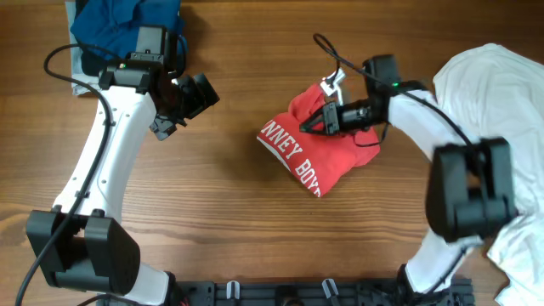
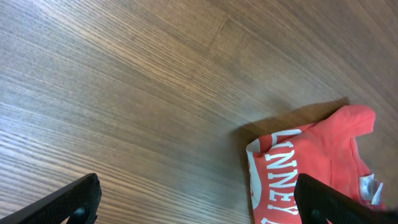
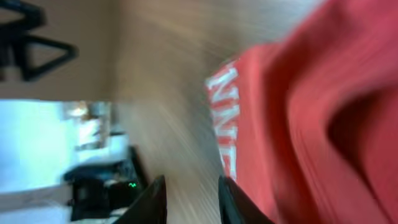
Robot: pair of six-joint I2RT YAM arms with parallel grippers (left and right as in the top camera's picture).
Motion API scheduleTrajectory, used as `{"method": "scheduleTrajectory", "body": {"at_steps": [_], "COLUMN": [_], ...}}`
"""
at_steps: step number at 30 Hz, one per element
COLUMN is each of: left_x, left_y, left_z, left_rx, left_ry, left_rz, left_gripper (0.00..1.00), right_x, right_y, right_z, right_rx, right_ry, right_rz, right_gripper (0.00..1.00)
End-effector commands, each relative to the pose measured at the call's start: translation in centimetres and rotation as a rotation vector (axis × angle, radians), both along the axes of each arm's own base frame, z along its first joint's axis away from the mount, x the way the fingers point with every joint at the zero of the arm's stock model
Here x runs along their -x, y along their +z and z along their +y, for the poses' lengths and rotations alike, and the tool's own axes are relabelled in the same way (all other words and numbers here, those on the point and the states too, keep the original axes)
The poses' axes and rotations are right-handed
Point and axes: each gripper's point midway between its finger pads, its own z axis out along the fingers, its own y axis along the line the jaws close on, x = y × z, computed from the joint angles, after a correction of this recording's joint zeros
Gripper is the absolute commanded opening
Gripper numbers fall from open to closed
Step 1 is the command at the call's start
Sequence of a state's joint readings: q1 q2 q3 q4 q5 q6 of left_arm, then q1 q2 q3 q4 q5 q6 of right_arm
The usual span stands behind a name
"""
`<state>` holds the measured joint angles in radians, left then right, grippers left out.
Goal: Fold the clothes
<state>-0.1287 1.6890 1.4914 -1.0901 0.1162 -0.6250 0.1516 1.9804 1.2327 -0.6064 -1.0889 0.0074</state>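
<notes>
**One red shirt, bunched up in the middle of the table**

One red T-shirt (image 1: pixel 340 155) with white letters is seen crumpled in the middle of the brown wooden table (image 1: pixel 238 212). One white shirt (image 1: pixel 501 102) is spread at the right edge. One blue cloth (image 1: pixel 127 21) is piled at the far left corner. Two grippers are counted. The right gripper (image 3: pixel 189 186) is held narrow at the red shirt's edge, with only wood seen between its jaws. The left gripper (image 2: pixel 199 205) is spread wide over the wood, apart from the shirt.
</notes>
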Motion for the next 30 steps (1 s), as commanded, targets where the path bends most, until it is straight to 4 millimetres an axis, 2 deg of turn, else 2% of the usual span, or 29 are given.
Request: {"method": "scheduleTrajectory", "body": {"at_steps": [1, 3, 5, 8, 9, 10, 11, 12, 13, 14, 15, 17, 20, 22, 25, 28, 30], "left_x": [-0.1, 0.0, 0.0, 0.0, 0.1, 0.4, 0.7, 1.2, 1.9, 2.9, 3.7, 5.5, 7.5, 8.3, 8.2, 9.3, 9.0], "left_y": [-0.6, -0.6, -0.6, -0.6, -0.6, -0.7, -1.1, -1.7, -2.8, -4.3, -5.3, -7.8, -9.1, -10.0, -10.7, -12.1, -12.8], "left_z": [0.3, 0.3, 0.3, 0.3, 0.3, 0.3, -0.1, -0.6, -2.0, -3.9, -5.4, -10.0, -14.7, -15.8, -17.5, -17.1, -17.4], "left_rx": [-0.02, -0.02, -0.02, -0.02, -0.02, -0.021, -0.016, -0.01, 0.013, 0.059, 0.101, 0.225, 0.337, 0.349, 0.436, 0.456, 0.48], "left_ry": [-0.013, -0.013, -0.013, -0.013, -0.013, -0.016, -0.027, -0.042, -0.107, -0.161, -0.195, -0.309, -0.443, -0.412, -0.421, -0.356, -0.369], "left_rz": [0.01, 0.011, 0.011, 0.011, 0.019, 0.028, 0.041, 0.056, 0.071, 0.091, 0.104, 0.097, 0.06, 0.07, 0.014, 0.053, -0.002], "left_gripper": [1.0, 1.0, 1.0, 1.0, 1.0, 1.0, 1.0, 1.0, 1.0, 1.0, 1.0, 1.0, 1.0, 1.0, 1.0, 1.0, 1.0], "right_x": [0.5, -0.2, -1.0, -3.5, -4.3, -4.6, -4.7, -4.6, -4.3, -3.8, -3.2, -1.7, -0.3, 0.1, 0.5, 0.6, 0.5], "right_y": [-2.9, -6.3, -5.9, -0.9, 2.3, 5.5, 8.6, 10.8, 13.5, 15.0, 15.5, 15.9, 15.9, 15.6, 15.6, 15.5, 15.6], "right_z": [1.6, 1.6, 1.6, 1.1, 0.9, 0.8, 0.4, 0.0, -1.2, -2.8, -4.0, -7.1, -8.5, -8.5, -8.2, -8.2, -8.1], "right_rx": [-0.252, -0.253, -0.25, -0.229, -0.193, -0.175, -0.145, -0.108, -0.021, 0.086, 0.162, 0.322, 0.4, 0.412, 0.394, 0.395, 0.389], "right_ry": [0.041, 0.029, 0.015, -0.015, -0.038, -0.052, -0.08, -0.116, -0.201, -0.301, -0.365, -0.509, -0.542, -0.531, -0.513, -0.513, -0.512], "right_rz": [0.139, 0.149, 0.138, 0.029, -0.045, -0.124, -0.199, -0.252, -0.308, -0.325, -0.324, -0.296, -0.288, -0.271, -0.256, -0.253, -0.258], "right_gripper": [0.28, 0.3, 0.3, 0.32, 0.34, 0.41, 0.55, 0.78, 0.99, 0.99, 0.99, 1.0, 1.0, 1.0, 0.99, 0.99, 0.99]}}
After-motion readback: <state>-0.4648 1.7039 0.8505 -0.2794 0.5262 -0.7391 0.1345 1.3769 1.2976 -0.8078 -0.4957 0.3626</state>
